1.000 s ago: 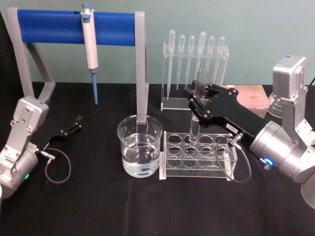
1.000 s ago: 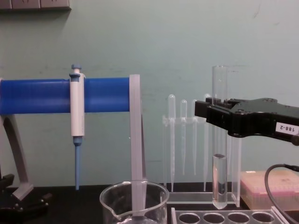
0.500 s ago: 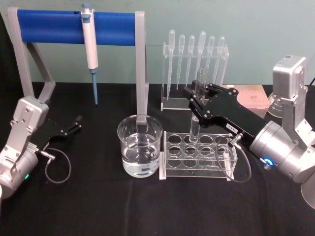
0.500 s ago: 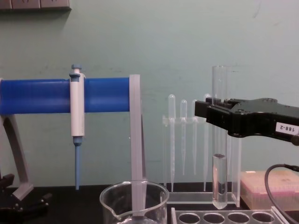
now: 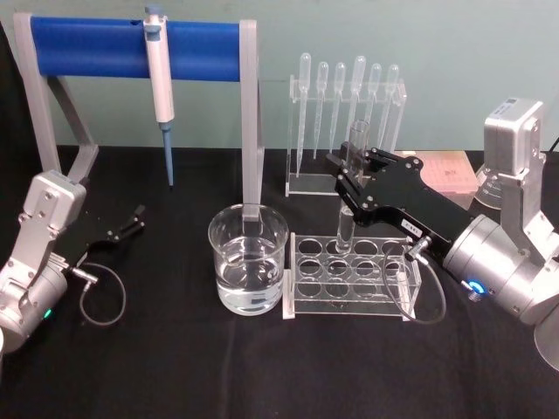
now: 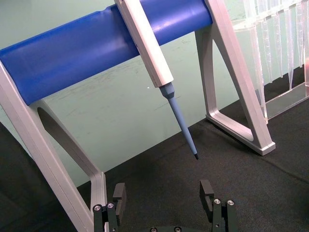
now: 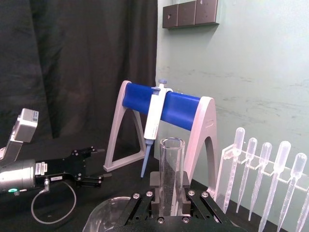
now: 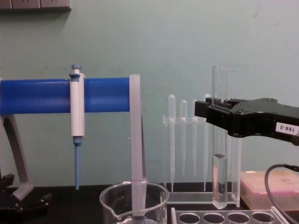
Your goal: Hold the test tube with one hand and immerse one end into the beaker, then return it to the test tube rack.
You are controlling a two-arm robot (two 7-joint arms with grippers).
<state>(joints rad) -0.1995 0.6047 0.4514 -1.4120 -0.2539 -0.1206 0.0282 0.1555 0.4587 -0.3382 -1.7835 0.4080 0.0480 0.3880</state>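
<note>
The test tube stands upright with my right gripper shut on its upper half. Its round bottom hangs just above a back hole of the clear rack. In the chest view the test tube holds clear liquid in its lower part, and the right gripper carries a white label. In the right wrist view the open rim of the test tube rises between the jaws. The beaker, with water in it, stands left of the rack. My left gripper rests open at the far left on the table.
A blue-and-white pipettor hangs on the blue bar stand behind the beaker. A clear holder with several plastic pipettes stands behind the rack, and a pink box sits at the back right. Black cloth covers the table.
</note>
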